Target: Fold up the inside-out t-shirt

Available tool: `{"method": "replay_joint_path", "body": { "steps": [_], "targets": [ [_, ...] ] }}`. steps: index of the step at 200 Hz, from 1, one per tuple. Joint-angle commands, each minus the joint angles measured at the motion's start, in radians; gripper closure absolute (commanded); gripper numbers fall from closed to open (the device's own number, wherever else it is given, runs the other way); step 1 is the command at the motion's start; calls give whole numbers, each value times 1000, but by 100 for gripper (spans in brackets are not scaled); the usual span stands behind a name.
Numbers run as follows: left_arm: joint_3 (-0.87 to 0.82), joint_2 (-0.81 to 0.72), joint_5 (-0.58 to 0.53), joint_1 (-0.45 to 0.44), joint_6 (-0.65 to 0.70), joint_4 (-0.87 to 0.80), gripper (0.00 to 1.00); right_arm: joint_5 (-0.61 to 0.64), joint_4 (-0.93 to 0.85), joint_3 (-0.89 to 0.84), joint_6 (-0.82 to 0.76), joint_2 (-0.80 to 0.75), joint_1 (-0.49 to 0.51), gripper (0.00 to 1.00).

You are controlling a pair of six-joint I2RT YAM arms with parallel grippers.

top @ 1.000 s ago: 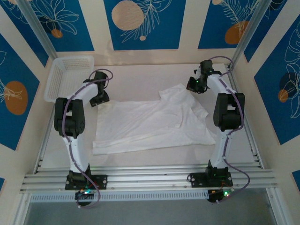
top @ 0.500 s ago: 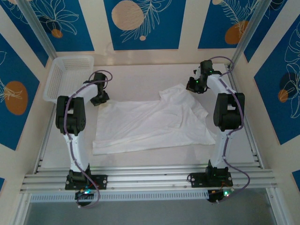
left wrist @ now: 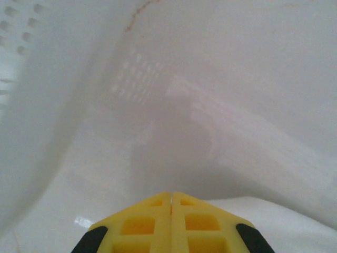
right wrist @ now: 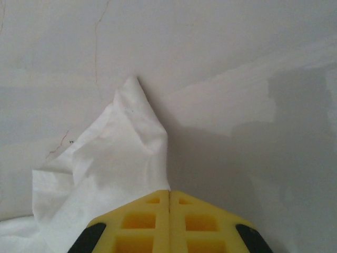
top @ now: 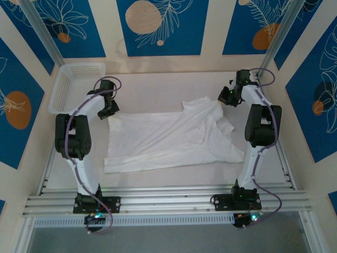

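The inside-out t-shirt lies spread and wrinkled across the middle of the table, white and wider than it is deep. My left gripper sits at its far left corner with its yellow jaws pressed together; white cloth runs in under them from the right. At the far right corner my right gripper is shut on the shirt, and a peak of cloth rises from the left side of its jaws. The far edge looks drawn out between the two grippers.
A white mesh basket stands at the far left corner of the table, close beside my left gripper; its wall is visible in the left wrist view. Bare table lies beyond the shirt, and frame rails run along the near edge.
My left gripper has closed at the shirt's far left corner and shifted slightly left. My right gripper has moved right with its corner, pulling the far edge straighter.
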Motion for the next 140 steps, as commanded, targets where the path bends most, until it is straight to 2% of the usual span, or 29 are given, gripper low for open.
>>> {"method": "replay_joint_path", "body": {
  "steps": [1, 52, 84, 101, 140],
  "targets": [
    [-33, -37, -5, 13, -20, -23, 100, -38, 7, -30, 17, -45, 17, 100],
    [-64, -98, -42, 18, -25, -49, 100, -73, -12, -26, 60, -77, -25, 100],
    [-101, -168, 26, 20, -26, -37, 100, -104, -18, -68, 53, -155, -14, 100],
    [-160, -222, 74, 20, -39, -21, 100, -92, 17, -179, 75, -240, -17, 100],
    [-352, -346, 80, 20, -53, -1, 100, -100, 167, -546, 190, -398, -93, 100]
  ]
}}
